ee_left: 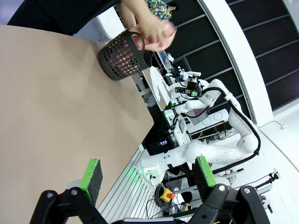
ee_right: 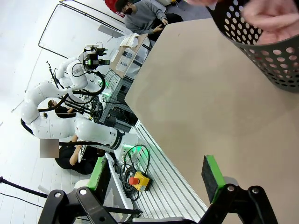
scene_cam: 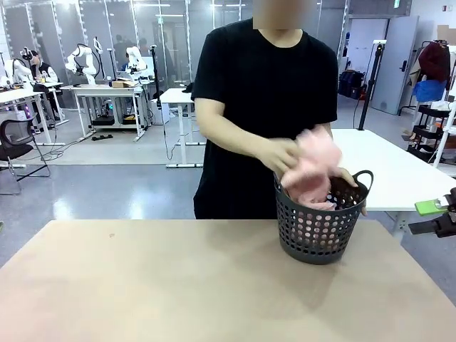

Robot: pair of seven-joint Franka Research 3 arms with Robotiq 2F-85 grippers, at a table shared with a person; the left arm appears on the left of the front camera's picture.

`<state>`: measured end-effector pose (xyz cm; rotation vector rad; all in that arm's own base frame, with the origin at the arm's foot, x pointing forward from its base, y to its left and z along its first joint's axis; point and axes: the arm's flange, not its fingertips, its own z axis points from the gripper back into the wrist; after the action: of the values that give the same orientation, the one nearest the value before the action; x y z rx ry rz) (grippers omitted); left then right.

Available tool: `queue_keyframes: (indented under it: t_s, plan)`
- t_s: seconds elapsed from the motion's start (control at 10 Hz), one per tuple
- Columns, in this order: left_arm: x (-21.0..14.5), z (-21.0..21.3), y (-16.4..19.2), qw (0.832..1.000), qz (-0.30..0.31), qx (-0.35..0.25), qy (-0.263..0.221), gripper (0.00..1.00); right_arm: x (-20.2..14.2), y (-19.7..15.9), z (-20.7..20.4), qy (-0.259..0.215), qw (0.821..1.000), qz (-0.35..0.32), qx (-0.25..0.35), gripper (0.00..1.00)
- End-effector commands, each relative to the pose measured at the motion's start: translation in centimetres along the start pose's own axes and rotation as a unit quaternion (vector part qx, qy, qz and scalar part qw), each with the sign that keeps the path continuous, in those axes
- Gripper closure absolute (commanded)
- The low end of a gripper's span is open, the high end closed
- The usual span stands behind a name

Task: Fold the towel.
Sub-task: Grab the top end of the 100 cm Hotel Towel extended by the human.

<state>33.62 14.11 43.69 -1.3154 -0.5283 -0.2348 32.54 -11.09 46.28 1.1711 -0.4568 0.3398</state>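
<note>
1. Towel (scene_cam: 313, 167): a salmon-pink bunch, blurred, at the mouth of the dark basket (scene_cam: 317, 239). Its upper part stands above the rim, and more pink shows lower down through the holes in the basket wall.
2. The person (scene_cam: 263, 78), in a black T-shirt, stands at the far side of the table (scene_cam: 142, 285) with both hands at the towel. One hand (scene_cam: 280, 155) grips the bunch from the robot's left. The other hand (scene_cam: 353, 182) lies at the far rim, by the basket's handle.
3. The basket stands upright on the table, to the robot's right of the middle and near the far edge.
4. The left gripper (ee_left: 148, 172) hangs by an edge of the table, well apart from the basket. Its jaws are spread wide, the green pads far from each other with nothing between them. In its wrist view the basket (ee_left: 122, 58) sits far off on the tan table (ee_left: 56, 102), and the towel (ee_left: 156, 37) is a pink blur over the rim under the person's hand.
5. The right gripper (ee_right: 155, 173) also has its jaws wide apart and empty. In its wrist view the basket (ee_right: 266, 46) fills the upper corner above the table (ee_right: 210, 102). The pink blur (ee_right: 275, 18) over the rim is towel and hand together, and I cannot tell one from the other.
6. In the front view the right gripper (scene_cam: 425, 217) shows at the picture's right edge, beside the table and apart from the basket. One green pad is visible.
</note>
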Motion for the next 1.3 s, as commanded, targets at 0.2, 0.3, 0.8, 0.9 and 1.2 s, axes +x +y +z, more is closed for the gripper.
queue_keyframes:
  t_s: [0.2,0.3,0.8,0.9,1.2]
  plan:
    - [-0.07,-0.06,0.16,1.0,-0.008,-0.009,-0.004,0.0,0.18,-0.16,0.0,-0.006,1.0,0.011,0.006,0.0]
    - [-0.07,-0.06,0.16,1.0,-0.008,-0.009,-0.004,0.0,0.18,-0.16,0.0,-0.006,1.0,0.011,0.006,0.0]
    - [-0.07,-0.06,0.16,1.0,-0.008,-0.009,-0.004,0.0,0.18,-0.16,0.0,-0.006,1.0,0.011,0.006,0.0]
    - [-0.07,-0.06,0.16,1.0,-0.008,-0.009,-0.004,0.0,0.18,-0.16,0.0,-0.006,1.0,0.011,0.006,0.0]
    - [-0.07,-0.06,0.16,1.0,-0.008,-0.009,-0.004,0.0,0.18,-0.16,0.0,-0.006,1.0,0.011,0.006,0.0]
